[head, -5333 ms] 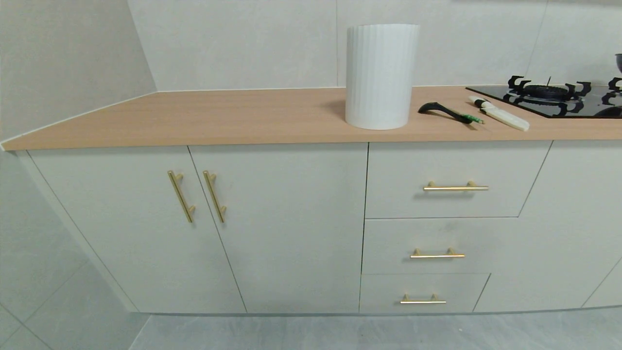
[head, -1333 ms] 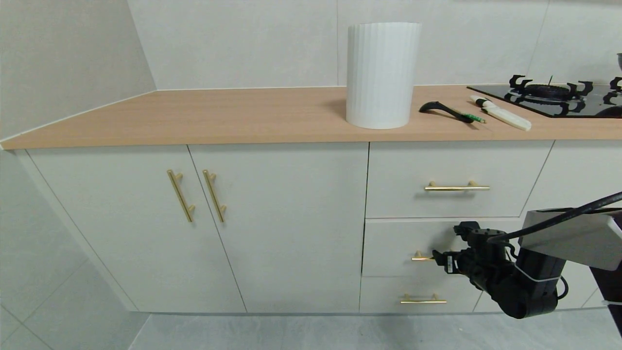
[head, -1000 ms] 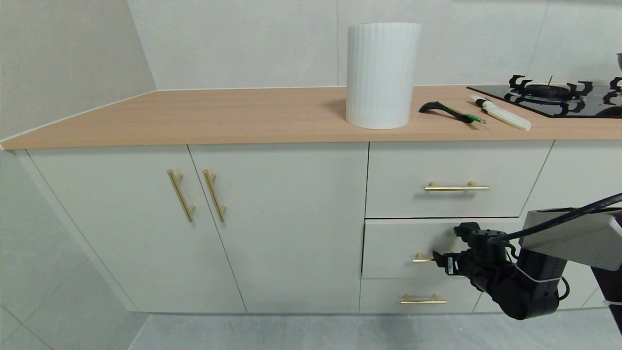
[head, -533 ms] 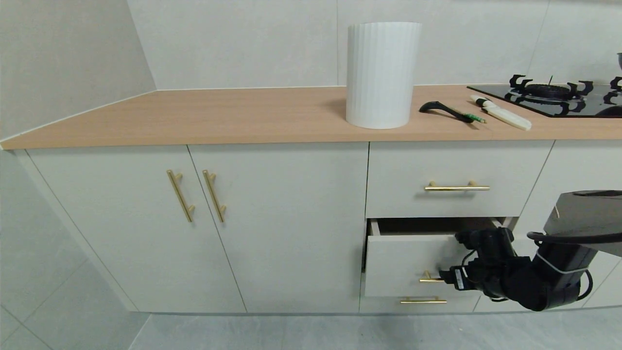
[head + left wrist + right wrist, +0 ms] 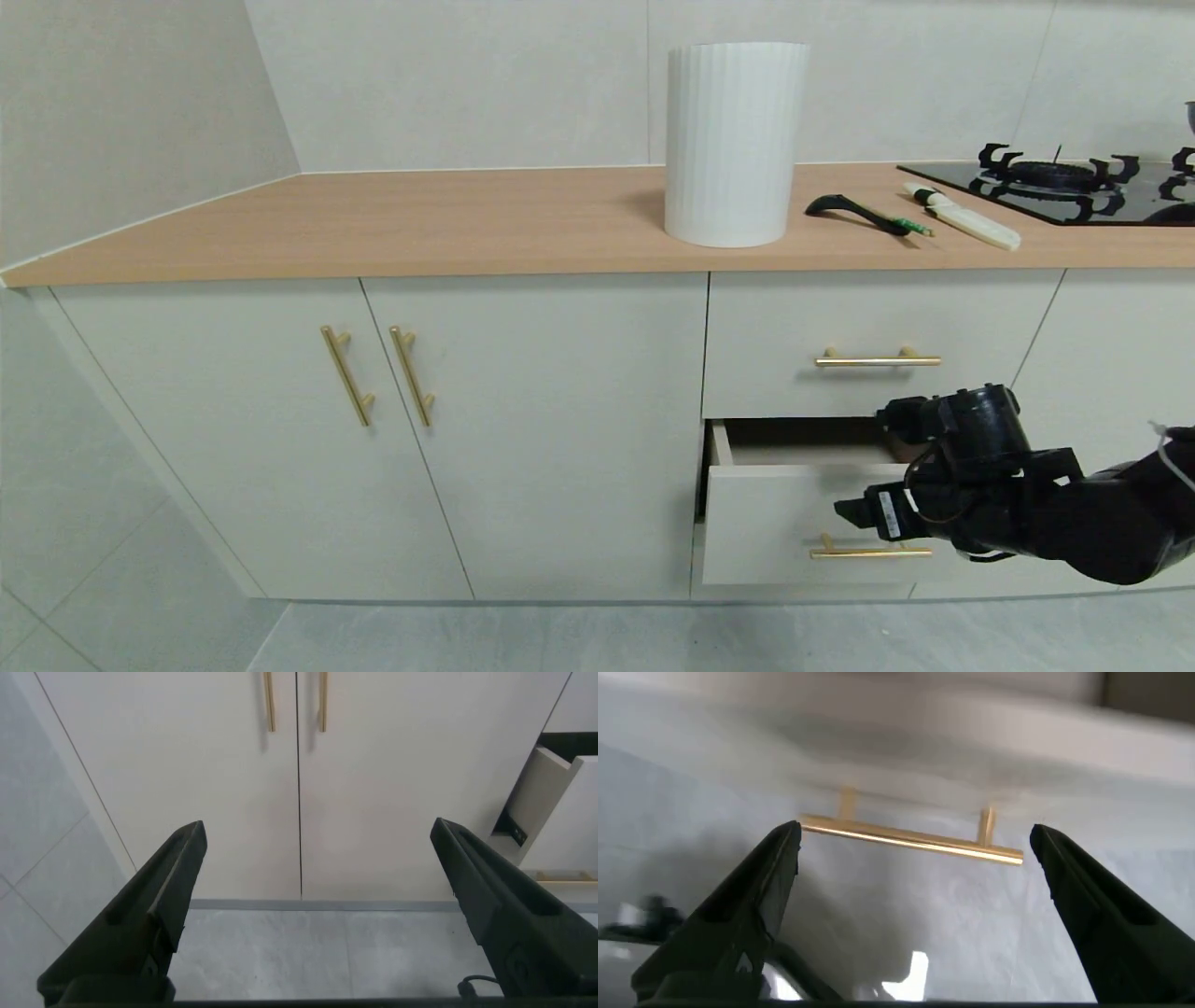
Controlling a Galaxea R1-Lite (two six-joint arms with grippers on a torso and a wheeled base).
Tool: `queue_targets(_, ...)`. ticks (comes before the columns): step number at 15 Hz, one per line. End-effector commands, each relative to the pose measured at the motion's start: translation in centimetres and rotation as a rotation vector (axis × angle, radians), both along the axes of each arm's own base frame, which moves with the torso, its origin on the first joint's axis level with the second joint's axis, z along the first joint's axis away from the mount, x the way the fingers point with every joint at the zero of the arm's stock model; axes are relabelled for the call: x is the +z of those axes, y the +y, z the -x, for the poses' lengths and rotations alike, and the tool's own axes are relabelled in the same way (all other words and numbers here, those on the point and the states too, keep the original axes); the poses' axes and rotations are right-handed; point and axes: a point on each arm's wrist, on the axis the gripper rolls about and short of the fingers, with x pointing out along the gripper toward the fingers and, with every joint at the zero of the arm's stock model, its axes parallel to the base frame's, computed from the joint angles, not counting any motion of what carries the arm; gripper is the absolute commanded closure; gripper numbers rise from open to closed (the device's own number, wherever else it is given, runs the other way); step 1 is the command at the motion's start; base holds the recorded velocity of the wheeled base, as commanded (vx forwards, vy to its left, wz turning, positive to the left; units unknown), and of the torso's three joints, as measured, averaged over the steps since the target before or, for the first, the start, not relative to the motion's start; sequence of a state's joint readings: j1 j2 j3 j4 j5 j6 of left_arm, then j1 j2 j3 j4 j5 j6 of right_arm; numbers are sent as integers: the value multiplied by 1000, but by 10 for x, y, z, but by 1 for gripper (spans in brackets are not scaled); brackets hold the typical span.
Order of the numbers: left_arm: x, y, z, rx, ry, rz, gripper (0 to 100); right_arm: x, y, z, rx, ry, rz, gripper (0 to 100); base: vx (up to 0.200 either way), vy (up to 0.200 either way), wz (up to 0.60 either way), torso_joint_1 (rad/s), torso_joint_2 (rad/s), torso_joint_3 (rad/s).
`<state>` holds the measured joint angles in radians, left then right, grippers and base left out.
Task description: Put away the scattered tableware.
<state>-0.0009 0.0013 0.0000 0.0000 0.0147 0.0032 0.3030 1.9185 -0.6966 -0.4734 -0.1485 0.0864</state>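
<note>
1. Sliding out from the cabinet, the middle drawer (image 5: 775, 532) is now standing partly open; a second ago it was already open nearly as far, and its dark inside is now showing beneath the top drawer
2. The right gripper (image 5: 913, 838), which was pulling on the brass handle (image 5: 870, 553), is now sitting just in front of it with its fingers spread wide. The handle is lying across the gap beyond them, so the grip appears to be released
3. The left gripper (image 5: 316, 831) is hanging low before the double cabinet doors (image 5: 299, 775), fingers likewise wide apart and holding nothing
4. The tableware is not shifting at all: the black ladle (image 5: 854, 213) and the white knife (image 5: 962, 219) are lying side by side on the wooden counter (image 5: 420, 224), between the ribbed white cylinder (image 5: 733, 145) and the hob (image 5: 1055, 187), well above the open drawer
5. For the task, this is looking like the end of the opening step. A place to stow things is becoming available, though the gap is looking narrow for long utensils and may be needing a further pull
6. Next, an arm is going to have to rise to the counter and pick up the ladle or the knife, since both are waiting untouched
</note>
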Motion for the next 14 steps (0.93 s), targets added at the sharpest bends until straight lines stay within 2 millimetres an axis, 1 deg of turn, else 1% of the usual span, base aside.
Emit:
queue_targets(1, 0, 0, 0, 0, 0, 0, 0, 24, 3, 5, -3, -83, -38, 0, 0, 0, 0, 0, 0, 0)
queue_targets(3, 0, 0, 0, 0, 0, 0, 0, 24, 3, 1, -8, -114, -48, 0, 0, 0, 0, 0, 0, 0)
queue_targets(4, 0, 0, 0, 0, 0, 0, 0, 19, 4, -6, -19, -156, -55, 0, 0, 0, 0, 0, 0, 0)
queue_targets(8, 0, 0, 0, 0, 0, 0, 0, -7, 5, -22, -60, -174, -35, 0, 0, 0, 0, 0, 0, 0)
queue_targets(11, 0, 0, 0, -2, 0, 0, 0, -21, -1, -37, -117, -196, -31, 0, 0, 0, 0, 0, 0, 0)
queue_targets(14, 0, 0, 0, -2, 0, 0, 0, -28, -2, -41, -128, -195, -29, 0, 0, 0, 0, 0, 0, 0)
